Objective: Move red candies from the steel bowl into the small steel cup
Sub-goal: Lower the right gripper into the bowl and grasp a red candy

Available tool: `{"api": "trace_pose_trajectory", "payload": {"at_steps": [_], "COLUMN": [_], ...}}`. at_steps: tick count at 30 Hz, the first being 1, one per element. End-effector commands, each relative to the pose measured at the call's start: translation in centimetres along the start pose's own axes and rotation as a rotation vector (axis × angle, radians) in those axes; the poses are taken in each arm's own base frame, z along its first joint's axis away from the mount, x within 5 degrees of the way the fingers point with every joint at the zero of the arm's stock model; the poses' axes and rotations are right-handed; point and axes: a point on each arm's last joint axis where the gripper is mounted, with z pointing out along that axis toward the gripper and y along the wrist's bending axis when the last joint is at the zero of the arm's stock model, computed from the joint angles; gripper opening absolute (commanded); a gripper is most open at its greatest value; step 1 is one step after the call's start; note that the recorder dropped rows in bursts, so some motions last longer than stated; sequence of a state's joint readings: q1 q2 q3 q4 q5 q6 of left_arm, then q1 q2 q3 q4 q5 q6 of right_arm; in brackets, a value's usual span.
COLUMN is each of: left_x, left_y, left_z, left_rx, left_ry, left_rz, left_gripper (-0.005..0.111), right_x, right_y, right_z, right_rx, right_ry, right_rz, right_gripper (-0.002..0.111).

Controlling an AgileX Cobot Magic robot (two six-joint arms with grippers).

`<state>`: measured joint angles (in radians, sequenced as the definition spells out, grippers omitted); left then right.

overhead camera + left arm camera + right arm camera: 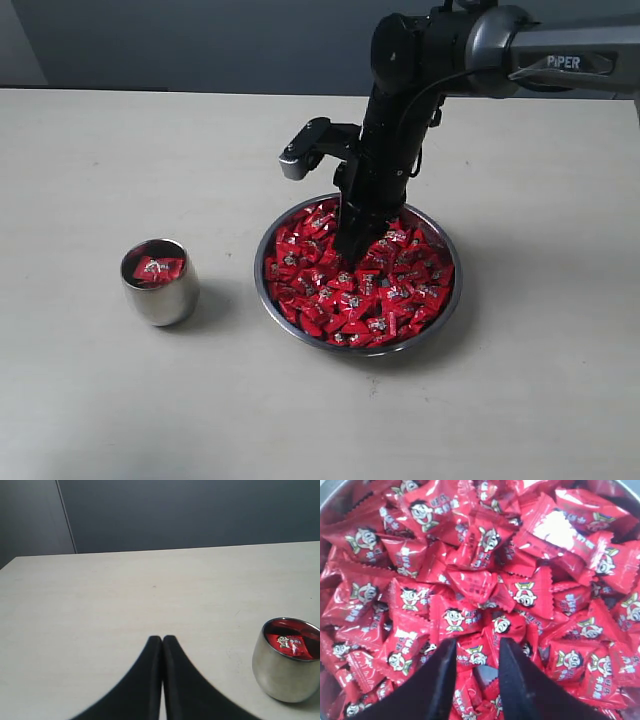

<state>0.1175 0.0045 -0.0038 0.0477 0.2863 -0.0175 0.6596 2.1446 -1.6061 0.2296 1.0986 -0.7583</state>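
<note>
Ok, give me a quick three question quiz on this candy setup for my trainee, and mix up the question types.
1. True or false: the small steel cup is empty.
2. Multiple choice: the right claw is A) inside the cup, B) down among the red candies in the steel bowl, C) raised high above the bowl.
3. Fill in the blank: the jaws of the left claw are ___ (open or shut).

Key: 1 false, a red candy lies in it. 2 B. 3 shut.
</note>
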Motion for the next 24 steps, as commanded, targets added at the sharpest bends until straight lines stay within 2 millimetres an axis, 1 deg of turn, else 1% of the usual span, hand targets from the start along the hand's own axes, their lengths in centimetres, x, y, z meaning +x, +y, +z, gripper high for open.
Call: {"api": "trace_pose_trajectory", "payload": {"at_steps": [1,5,13,24], "left_x": [0.1,0.1,0.1,0.1], "left_y": [0.0,0.0,0.0,0.0], "left_z": [0.0,0.0,0.0,0.0], "left_rx": [0.000,0.000,0.000,0.000], "left_ry": [-0.003,-0.003,-0.003,-0.003], "left_rz": [-0.005,-0.005,-0.005,-0.005], "left_gripper": [0.000,0.000,0.000,0.000], "right_x": [-0.1,-0.2,-0.2,0.0], "right_y": [-0.2,-0.7,-0.9,-1.2], "right_z": [0.5,0.5,0.6,2.6], "right_rx": [-0.003,0.044,0.064,0.031], "right_ry": [0.003,-0.015,-0.009,0.023], "right_rz": [0.003,-0.009,-0.019,-0.007], "right_gripper": [0.029,0.029,0.029,0.029]}}
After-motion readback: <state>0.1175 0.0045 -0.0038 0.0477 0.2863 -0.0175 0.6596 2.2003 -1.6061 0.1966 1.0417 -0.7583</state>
